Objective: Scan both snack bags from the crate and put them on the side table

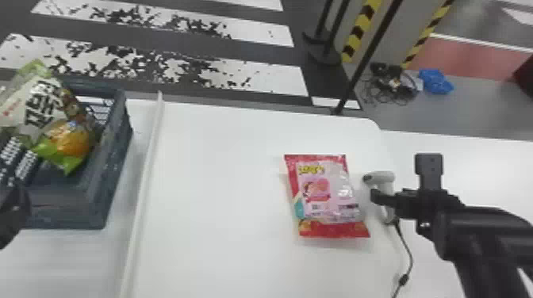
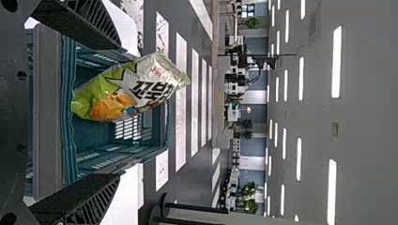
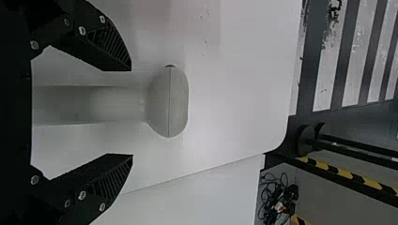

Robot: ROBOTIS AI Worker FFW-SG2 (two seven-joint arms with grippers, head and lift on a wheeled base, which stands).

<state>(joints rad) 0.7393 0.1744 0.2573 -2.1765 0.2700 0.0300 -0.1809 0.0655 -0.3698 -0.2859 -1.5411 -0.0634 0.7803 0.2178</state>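
In the head view my left gripper [image 1: 16, 202] is at the left edge, beside the crate [image 1: 119, 158]. A green and white snack bag [image 1: 43, 107] leans inside the crate. The left wrist view has my left gripper [image 2: 117, 112] open, facing that bag [image 2: 136, 89], with nothing between its fingers. A red and pink snack bag [image 1: 329, 190] lies flat on the white table. My right gripper [image 1: 390, 198] is at the white scanner [image 1: 386, 184], right of the red bag. In the right wrist view my right gripper [image 3: 131, 112] is open, fingers either side of the scanner's handle [image 3: 94, 104].
The table [image 1: 218, 178] has a raised white strip [image 1: 146, 158] between the crate and the red bag. A cable [image 1: 408, 257] trails from the scanner toward the near edge. Black poles [image 1: 357, 75] stand beyond the table's far side.
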